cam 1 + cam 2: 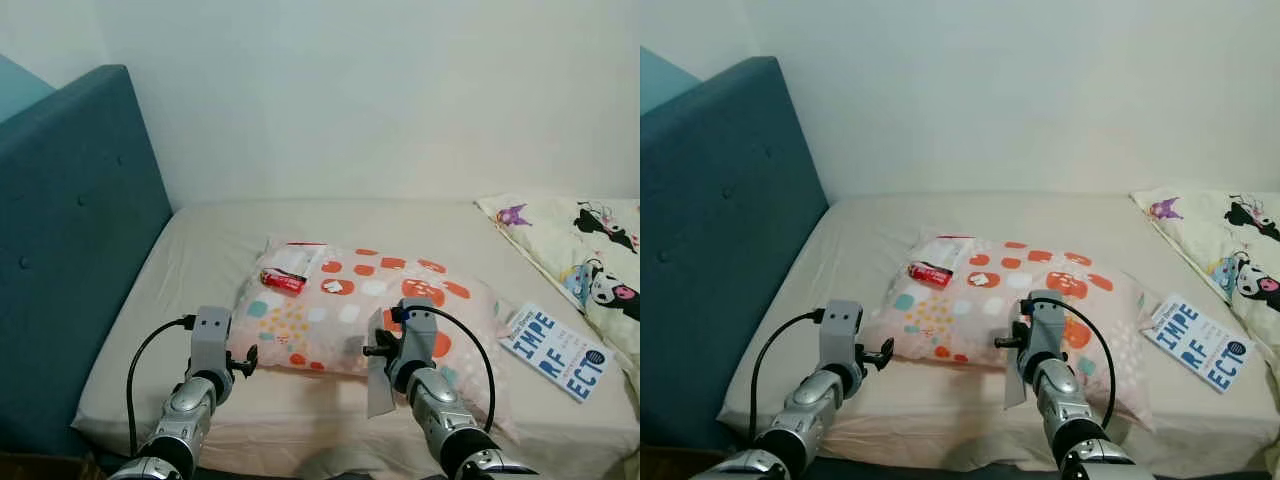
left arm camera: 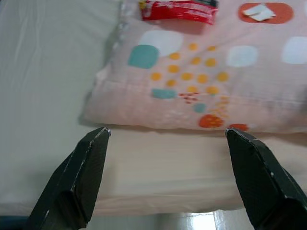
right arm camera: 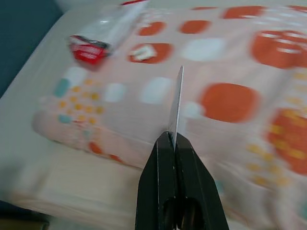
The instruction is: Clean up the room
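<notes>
— Two grippers near the bed's [image 1: 120, 395] front edge?
— Yes. My left gripper [image 2: 165, 143] gapes wide before the pillow [image 1: 365, 310]; my right gripper [image 3: 175, 143] pinches a thin grey sheet [image 1: 380, 385]. Red wrapper [image 1: 283, 282] lies on the pillow's far left.

A plain white wall [image 1: 380, 90] fills the upper part of the frame, evenly lit, and below it a bed with a beige fitted sheet [image 1: 210, 250] spreads across the middle and lower part. Along the left edge stands a tall teal upholstered headboard [image 1: 70, 230] with button tufts, and behind it, in the upper left corner, there is a paler blue strip that may be another wall or panel. At the very bottom left corner a sliver of a brownish object [image 1: 30, 466] seems to peek out under the bed's edge.
</notes>
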